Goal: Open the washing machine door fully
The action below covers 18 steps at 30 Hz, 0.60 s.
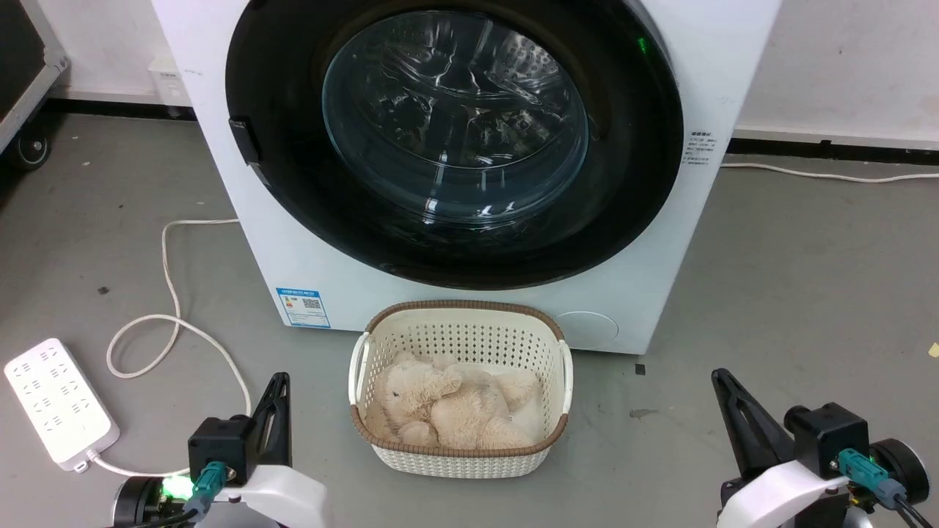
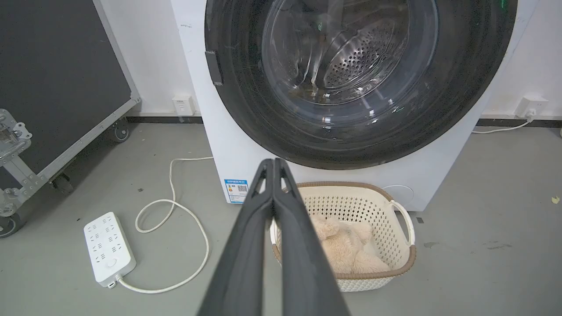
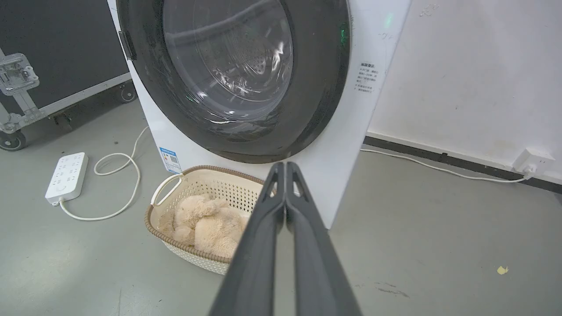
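L arm: pale forearm at lower left, left gripper point(image 1: 279, 381) pointing up-view, fingers point(image 2: 248, 245) pressed together, empty | R arm: right gripper point(image 1: 720, 375) at lower right, leaning left, fingers point(image 3: 307, 245) likewise together, seemingly empty.

Head view: I look forward and down from high up, square onto the washing machine point(image 1: 264, 257), close enough that its top is cut off.
Left wrist view: I look along my left gripper point(image 2: 272, 162) from low and left of centre, facing the door point(image 2: 246, 118) almost head-on.
Right wrist view: I look along my right gripper point(image 3: 285, 165) from the right, slanting across the machine's front.
Shared: all three views take in the door, the basket point(image 1: 455, 462) and the power strip point(image 1: 55, 403).
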Motion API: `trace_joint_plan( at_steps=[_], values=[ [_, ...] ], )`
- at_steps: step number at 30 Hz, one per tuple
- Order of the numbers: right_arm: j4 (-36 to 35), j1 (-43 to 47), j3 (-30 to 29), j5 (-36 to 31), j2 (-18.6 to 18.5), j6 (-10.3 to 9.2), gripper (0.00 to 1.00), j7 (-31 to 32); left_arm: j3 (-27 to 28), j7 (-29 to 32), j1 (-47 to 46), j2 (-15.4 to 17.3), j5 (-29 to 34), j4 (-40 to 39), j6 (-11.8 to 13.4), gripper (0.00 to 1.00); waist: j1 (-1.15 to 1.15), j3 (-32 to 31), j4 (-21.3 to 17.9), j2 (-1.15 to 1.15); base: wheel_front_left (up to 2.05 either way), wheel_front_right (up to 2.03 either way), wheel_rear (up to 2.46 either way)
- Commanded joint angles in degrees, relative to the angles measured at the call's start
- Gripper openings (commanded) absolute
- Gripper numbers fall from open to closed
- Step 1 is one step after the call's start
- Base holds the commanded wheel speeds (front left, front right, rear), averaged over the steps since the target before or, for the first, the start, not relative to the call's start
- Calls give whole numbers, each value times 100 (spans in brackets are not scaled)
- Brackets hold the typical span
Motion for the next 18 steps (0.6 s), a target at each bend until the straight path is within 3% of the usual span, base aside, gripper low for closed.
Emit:
trace_joint_plan(
  at_steps=[1, 18],
  values=[
    [-23, -68, -3, -29, 26, -9, 0, 8, 8, 2, -88, 3, 50, -21, -25, 0, 0, 0, 0, 0, 0, 0, 0],
    [-23, -68, -3, -29, 26, -9, 0, 8, 8, 2, -88, 3, 50, -21, -25, 0, 0, 0, 0, 0, 0, 0, 0]
  ],
)
